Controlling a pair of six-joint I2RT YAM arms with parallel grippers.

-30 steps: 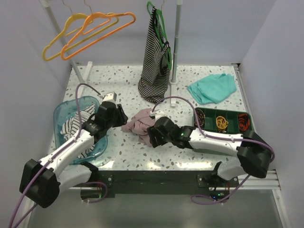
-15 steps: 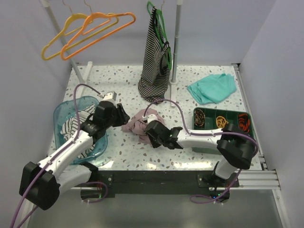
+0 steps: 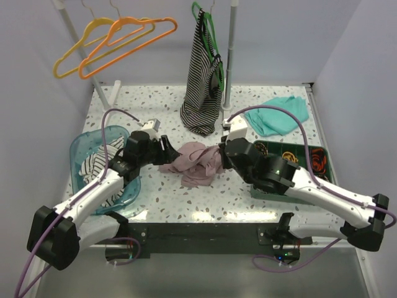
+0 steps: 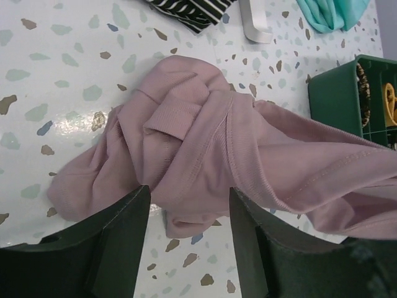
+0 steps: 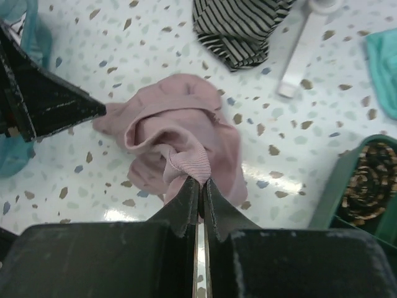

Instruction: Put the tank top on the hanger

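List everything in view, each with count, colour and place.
tank top: one, dusty pink, bunched mid-table
orange hanger: one, orange, rack, back left
yellow hanger: one, yellow, beside it
green hanger: one, green, rack, back centre
striped top: one, black-and-white, hanging on it
basket: one, clear blue, left
striped cloth: one, black-and-white, in basket
teal cloth: one, teal, back right
tray: one, green, right
rack: one, white, back
left gripper: one, black, open over tank top
right gripper: one, black, shut on tank top

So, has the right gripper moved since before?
Yes. The right gripper, shut on the dusty pink fabric tank top, moved mainly upward.
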